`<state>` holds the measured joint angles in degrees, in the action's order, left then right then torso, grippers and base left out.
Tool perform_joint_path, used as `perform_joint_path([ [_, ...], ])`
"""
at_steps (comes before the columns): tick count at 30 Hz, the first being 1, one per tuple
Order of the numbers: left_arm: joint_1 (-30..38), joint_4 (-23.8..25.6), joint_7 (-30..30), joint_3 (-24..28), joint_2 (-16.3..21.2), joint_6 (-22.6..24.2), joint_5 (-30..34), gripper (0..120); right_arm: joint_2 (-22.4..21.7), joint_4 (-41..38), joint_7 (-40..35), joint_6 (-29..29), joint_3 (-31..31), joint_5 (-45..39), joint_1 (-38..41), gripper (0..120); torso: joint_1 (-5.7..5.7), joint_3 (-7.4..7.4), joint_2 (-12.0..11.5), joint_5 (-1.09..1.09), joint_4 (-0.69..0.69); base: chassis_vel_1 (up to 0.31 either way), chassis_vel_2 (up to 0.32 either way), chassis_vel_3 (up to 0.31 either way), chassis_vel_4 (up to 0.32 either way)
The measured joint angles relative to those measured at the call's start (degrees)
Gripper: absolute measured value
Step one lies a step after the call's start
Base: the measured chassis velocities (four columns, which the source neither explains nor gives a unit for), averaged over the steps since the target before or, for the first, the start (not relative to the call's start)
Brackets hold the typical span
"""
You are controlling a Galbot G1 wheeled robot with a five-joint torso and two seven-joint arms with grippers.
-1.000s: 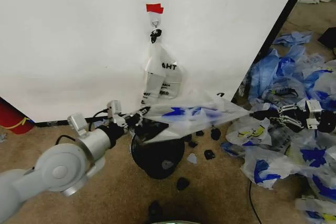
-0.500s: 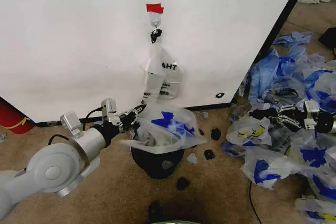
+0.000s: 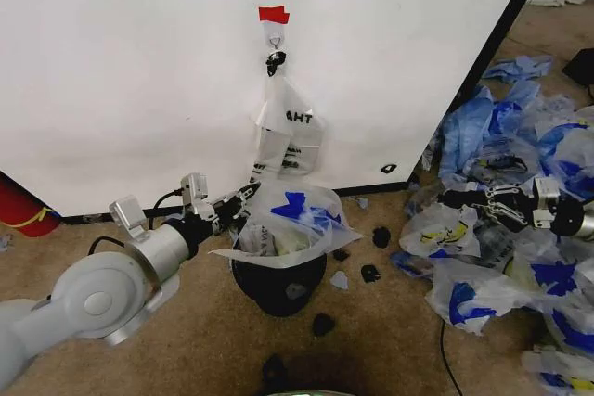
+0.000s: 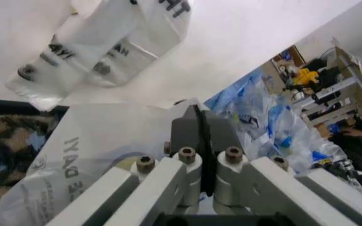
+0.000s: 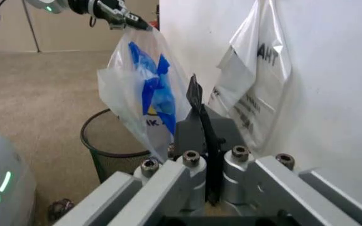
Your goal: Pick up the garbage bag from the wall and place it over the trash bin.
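The garbage bag point(image 3: 290, 223) sits bunched over the trash bin point(image 3: 278, 277), which stands on the carpet floor just in front of the wall point(image 3: 139, 71). One corner of the bag is pinched in the left tool point(image 3: 243, 198), whose fingers are pressed together on the film at the bin's rim on the robot's left. The rest of the bag hangs loose, one flap jutting out to the right past the rim rather than wrapped around it. The right tool point(image 3: 453, 198) hovers well off to the right above the heap of spare bags point(image 3: 520, 229), its fingers pressed together on nothing.

The bag is thin, soft plastic (nearly weightless, by the look of it), so it will likely sag, cling and slip from a light pinch. It has no stiffness to keep its mouth open. The best hold is probably the free hem opposite the left tool, so that both sides can be stretched over the rim.

Room is tight behind the bin: the wall is close, and the narrower white bag point(image 3: 289, 132) hangs from the hook point(image 3: 275, 42) just above it. To the front and to the right of the bin the floor is open, save for small black scraps point(image 3: 370, 273) lying near its base.
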<state>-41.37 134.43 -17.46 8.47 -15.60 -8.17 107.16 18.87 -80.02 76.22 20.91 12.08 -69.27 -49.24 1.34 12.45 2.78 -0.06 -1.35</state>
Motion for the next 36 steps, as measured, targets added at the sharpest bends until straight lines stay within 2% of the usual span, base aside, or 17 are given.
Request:
perform_joint_path([
  [4, -0.4, 0.23, 0.01, -0.42, -0.02, 0.0, 0.0, 0, 0.19, 0.16, -1.28, 0.87, 0.26, 0.0, -0.63, 0, 0.0, 0.0, 0.0, 0.0, 0.0, 0.0, 0.0, 0.0, 0.0],
  [7, -0.52, 0.25, 0.01, -0.99, -0.07, 0.0, 0.01, 0, 0.55, 0.29, -5.49, 3.04, 0.38, -0.62, -1.31, 0, 0.0, 0.0, 0.0, 0.0, 0.0, 0.0, 0.0, 0.0, 0.0],
  [10, -0.53, 0.37, 0.0, -1.86, -0.13, -0.02, 0.5, 0, 0.83, 0.09, -9.68, 1.84, 0.45, -6.36, -2.65, 10, 0.0, 0.0, 0.0, 0.0, 0.0, 0.0, 0.0, 0.0, 0.0],
  [11, -0.53, 0.37, 0.0, -1.86, -0.13, -0.02, 0.5, 0, 0.83, 0.09, -9.68, 1.84, 0.45, -6.36, -2.65, 10, 0.0, 0.0, 0.0, 0.0, 0.0, 0.0, 0.0, 0.0, 0.0],
  [13, -0.4, 0.42, -0.02, -2.31, -0.18, -0.04, 0.84, 0, 1.04, 0.65, -10.63, 0.47, 0.36, -9.75, -2.91, 20, 0.0, 0.0, 0.0, 0.0, 0.0, 0.0, 0.0, 0.0, 0.0],
  [14, -0.37, 0.42, -0.02, -2.38, -0.18, -0.04, 0.91, 0, 1.09, 0.81, -10.67, 0.16, 0.35, -10.22, -2.91, 20, 0.0, 0.0, 0.0, 0.0, 0.0, 0.0, 0.0, 0.0, 0.0],
  [16, -0.39, 0.49, -0.04, -2.89, -0.18, -0.06, 1.23, 0, 1.35, 1.25, -11.73, -0.48, 0.33, -11.83, -2.94, 32, 0.0, 0.0, 0.0, 0.01, 0.0, 0.0, 0.0, 0.0, 0.0],
  [18, -0.39, 0.49, -0.04, -2.89, -0.18, -0.06, 1.23, 0, 1.35, 1.25, -11.73, -0.48, 0.33, -11.83, -2.94, 32, 0.0, 0.0, 0.0, 0.01, 0.0, 0.0, 0.0, 0.0, 0.0],
  [19, -0.74, 0.68, -0.04, -3.1, 0.02, -0.07, 1.27, 0, 1.68, 1.87, -12.14, 0.0, 0.33, -11.72, -2.82, 40, 0.0, 0.0, 0.0, 0.0, 0.0, 0.0, 0.0, 0.0, 0.0],
  [22, -1.24, 1.01, -0.05, -3.32, 0.19, -0.12, 1.25, 0, 1.95, 2.91, -12.16, 1.67, 0.33, -9.35, -2.61, 53, 0.0, 0.0, 0.0, 0.0, 0.01, 0.0, 0.0, 0.0, 0.0],
  [26, -1.26, 1.16, -0.05, -3.4, 0.0, -0.17, 1.22, 0, 2.32, 3.65, -12.49, 3.61, 0.39, -6.35, -2.29, 64, 0.0, 0.0, 0.0, 0.0, 0.0, 0.0, 0.0, 0.0, 0.0],
  [29, -0.95, 1.23, -0.13, -3.55, -0.28, -0.25, 1.24, 0, 2.9, 3.91, -12.02, 5.45, 0.51, -3.62, -2.35, 81, 0.0, 0.0, 0.0, -0.01, 0.0, 0.0, 0.0, 0.0, 0.0],
  [31, -0.94, 1.24, -0.14, -3.61, -0.28, -0.26, 1.24, 0, 3.03, 3.68, -11.55, 5.12, 0.5, -4.09, -2.54, 84, 0.0, 0.0, 0.0, -0.01, 0.0, 0.0, 0.0, 0.0, 0.0],
  [33, -0.93, 1.32, -0.17, -4.06, -0.26, -0.29, 1.32, 0, 3.26, 1.1, -11.38, 2.76, 0.07, -8.83, -3.85, 92, 0.0, 0.0, 0.0, -0.01, -0.01, 0.0, 0.0, 0.0, 0.0],
  [36, -0.91, 1.45, -0.19, -5.46, 0.01, -0.32, 2.28, 0, 4.17, -6.32, -17.69, -0.52, -1.87, -18.88, -6.55, 100, 0.0, 0.0, 0.0, -0.02, 0.0, 0.0, 0.0, 0.0, 0.0],
])
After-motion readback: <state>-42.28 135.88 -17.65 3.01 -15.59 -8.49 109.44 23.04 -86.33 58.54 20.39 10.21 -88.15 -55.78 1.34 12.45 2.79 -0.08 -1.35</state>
